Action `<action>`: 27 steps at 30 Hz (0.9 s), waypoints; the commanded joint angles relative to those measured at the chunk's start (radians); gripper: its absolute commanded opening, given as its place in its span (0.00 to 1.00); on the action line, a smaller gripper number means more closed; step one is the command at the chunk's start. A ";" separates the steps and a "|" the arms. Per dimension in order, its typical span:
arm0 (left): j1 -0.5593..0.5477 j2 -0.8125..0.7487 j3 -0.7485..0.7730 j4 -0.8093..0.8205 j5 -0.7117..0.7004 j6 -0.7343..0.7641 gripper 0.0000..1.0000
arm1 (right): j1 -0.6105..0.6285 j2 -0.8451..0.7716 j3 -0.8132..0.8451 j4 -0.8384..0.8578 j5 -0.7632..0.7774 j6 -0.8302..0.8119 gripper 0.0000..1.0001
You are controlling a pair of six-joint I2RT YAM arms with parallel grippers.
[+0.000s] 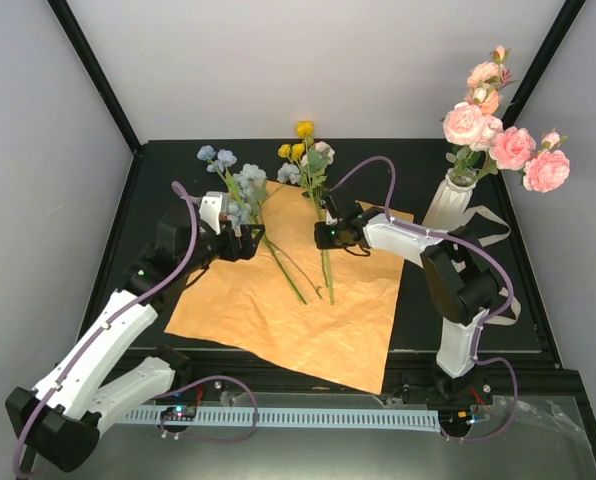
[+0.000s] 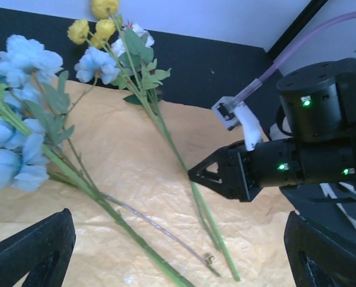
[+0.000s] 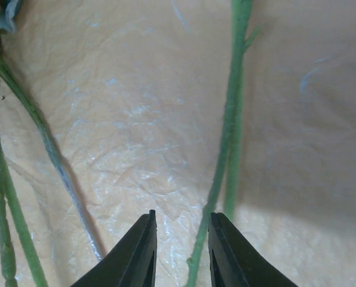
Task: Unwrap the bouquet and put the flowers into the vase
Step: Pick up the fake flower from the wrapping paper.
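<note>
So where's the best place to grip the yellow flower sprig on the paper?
Probably its bare lower stem, from straight above, jaws across it. It lies flat on the paper, thin and leafless there; leaves and blooms crowd the far end.

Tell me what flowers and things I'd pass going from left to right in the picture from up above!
blue flowers → yellow flowers → vase, which holds the pink flowers. The grippers overlap the stems, so I left them out.

Robot lab cell: white panel walls (image 1: 308, 60), black frame struts (image 1: 93, 70), slotted cable duct (image 1: 308, 416).
</note>
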 commanded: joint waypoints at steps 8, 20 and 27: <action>0.007 -0.010 0.033 -0.228 -0.085 0.246 0.99 | 0.001 0.047 0.053 -0.021 0.015 -0.004 0.27; 0.007 -0.075 0.002 -0.199 -0.105 0.259 0.99 | 0.004 0.121 0.103 -0.032 0.031 -0.008 0.24; 0.007 -0.104 -0.003 -0.201 -0.135 0.264 0.99 | 0.006 0.135 0.134 -0.036 0.037 -0.007 0.09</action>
